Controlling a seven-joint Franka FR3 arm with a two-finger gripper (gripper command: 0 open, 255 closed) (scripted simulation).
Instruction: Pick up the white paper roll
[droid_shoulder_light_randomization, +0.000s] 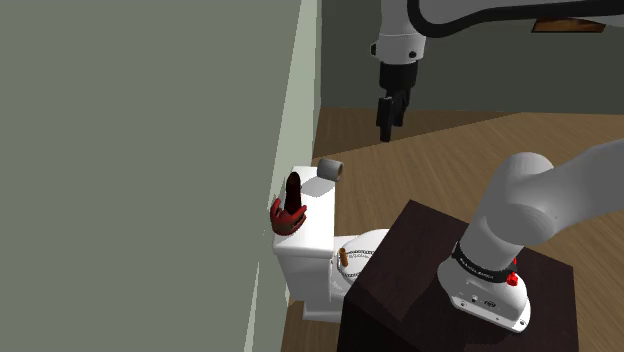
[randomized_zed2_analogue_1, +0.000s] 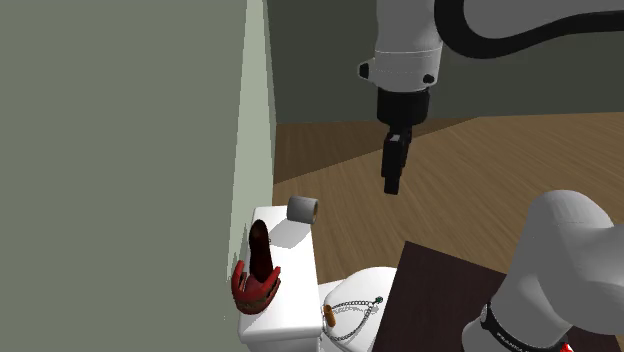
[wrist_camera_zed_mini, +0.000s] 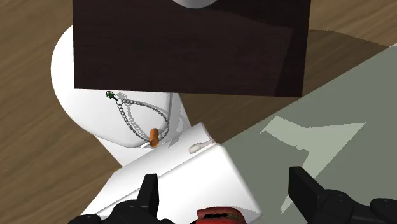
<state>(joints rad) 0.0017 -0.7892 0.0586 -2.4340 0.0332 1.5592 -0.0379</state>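
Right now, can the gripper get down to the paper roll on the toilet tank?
Probably yes. The grey paper roll lies uncovered on the tank, the red shoe sits apart from it, and the open gripper hangs above, off to one side.

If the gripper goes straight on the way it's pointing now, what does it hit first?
The open gripper would probably meet the toilet tank first, on its top beside the red object. Depth is unclear, so that is not certain.
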